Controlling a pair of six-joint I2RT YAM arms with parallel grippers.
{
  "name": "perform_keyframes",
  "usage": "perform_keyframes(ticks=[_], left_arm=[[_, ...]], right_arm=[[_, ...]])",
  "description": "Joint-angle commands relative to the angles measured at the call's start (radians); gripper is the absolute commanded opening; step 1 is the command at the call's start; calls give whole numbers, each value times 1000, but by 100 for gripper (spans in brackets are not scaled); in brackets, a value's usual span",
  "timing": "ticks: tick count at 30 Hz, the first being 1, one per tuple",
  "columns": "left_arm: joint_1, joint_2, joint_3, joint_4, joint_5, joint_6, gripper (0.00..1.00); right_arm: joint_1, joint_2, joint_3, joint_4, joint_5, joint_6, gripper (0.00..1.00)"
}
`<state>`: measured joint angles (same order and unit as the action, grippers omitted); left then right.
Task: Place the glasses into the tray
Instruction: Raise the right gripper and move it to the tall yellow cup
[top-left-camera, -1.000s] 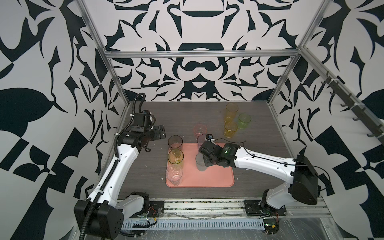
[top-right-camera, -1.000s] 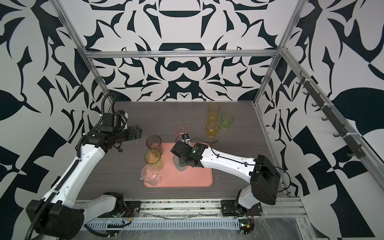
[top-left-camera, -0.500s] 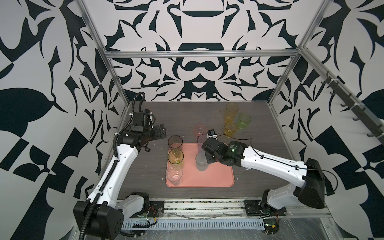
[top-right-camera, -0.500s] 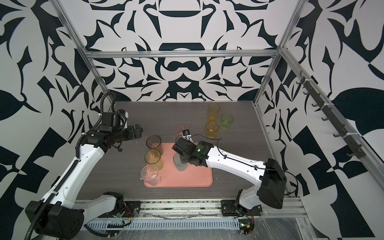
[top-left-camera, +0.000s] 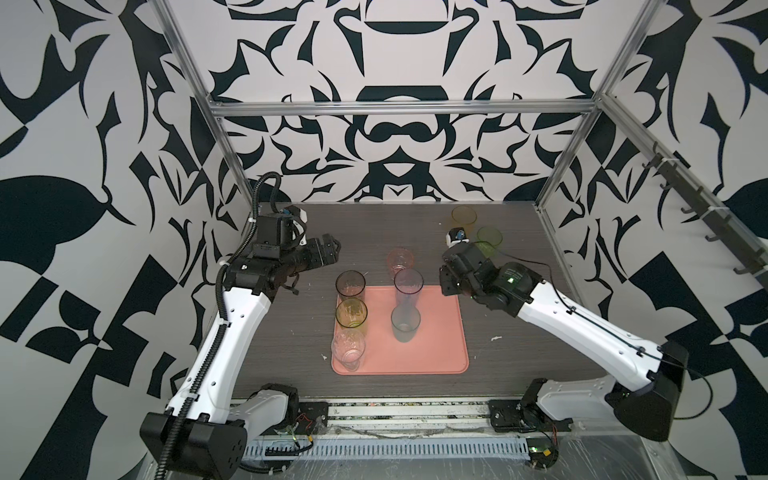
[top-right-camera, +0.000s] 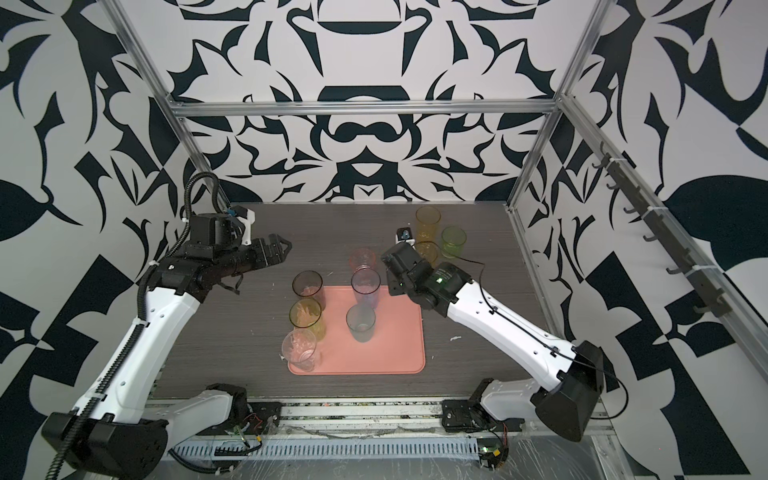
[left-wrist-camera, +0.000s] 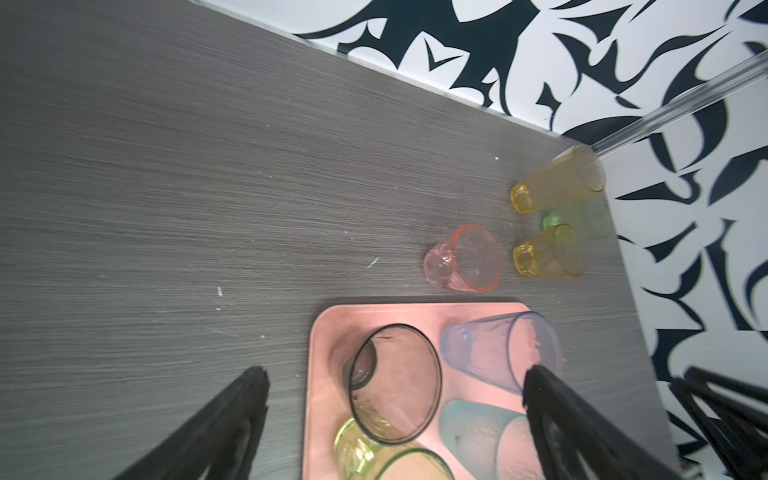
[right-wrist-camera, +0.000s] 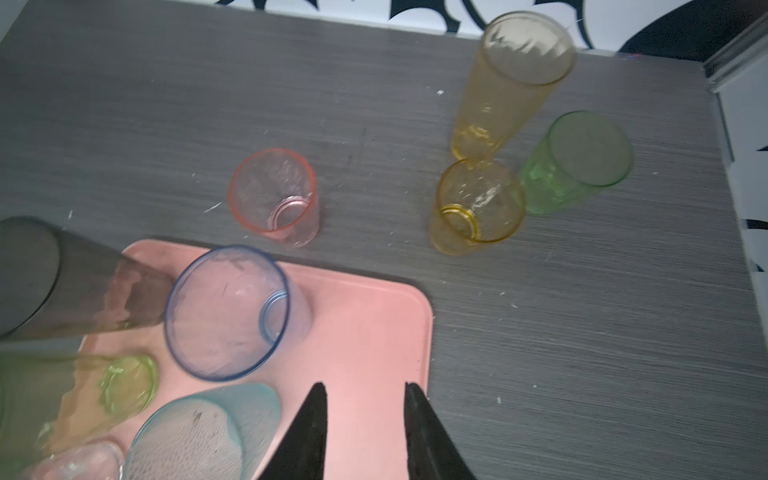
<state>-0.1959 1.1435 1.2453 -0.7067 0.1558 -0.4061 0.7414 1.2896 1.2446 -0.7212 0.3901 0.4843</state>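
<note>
Right gripper (right-wrist-camera: 363, 390) narrowly parted, empty, above the tray's (top-left-camera: 440, 349) far right corner, left gripper (top-left-camera: 330, 250) wide apart, empty, off its far left corner, 5 glasses (top-left-camera: 405, 324) upright on it, pink glass (top-left-camera: 400, 259) just past its far edge, 3 more glasses near the tabletop's (top-left-camera: 519, 332) far right corner

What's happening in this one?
Glasses are being loaded onto a pink tray. Five stand on it; the pink glass, green glass and two amber glasses wait on the table behind. Both grippers are open and empty: the right gripper over the tray's far right corner, the left gripper hovering beyond its far left corner.
</note>
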Motion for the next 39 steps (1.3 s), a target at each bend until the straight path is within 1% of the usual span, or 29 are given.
perform_keyframes(ticks=[1,6,9,15,19,20,21,26,35,39], left_arm=[[-3,-12,32,6,58,-50,100],[-27,4,39,22,78,-74,100],[-44,16,46,23,76,-84,99],[-65,23,37,44,70,-96,99],[-72,36,30,46,64,-93,99],[-74,39,25,49,65,-91,100],[-77,43,21,55,65,-89,100],[-95,61,13,70,57,-73,100],[-106,94,28,66,42,-44,100],[-110,110,37,61,38,-39,99]], right_arm=[[-108,-12,43,72,-24,-101,38],[-249,43,97,147,-69,-162,41],[-313,92,133,190,-89,-180,44],[-426,233,236,230,-152,-188,45],[-476,338,316,226,-187,-188,45],[-491,365,338,227,-225,-186,45],[-503,395,360,223,-237,-184,45],[-551,532,491,175,-290,-173,45],[-603,715,661,131,-333,-163,44],[-615,770,712,129,-351,-159,44]])
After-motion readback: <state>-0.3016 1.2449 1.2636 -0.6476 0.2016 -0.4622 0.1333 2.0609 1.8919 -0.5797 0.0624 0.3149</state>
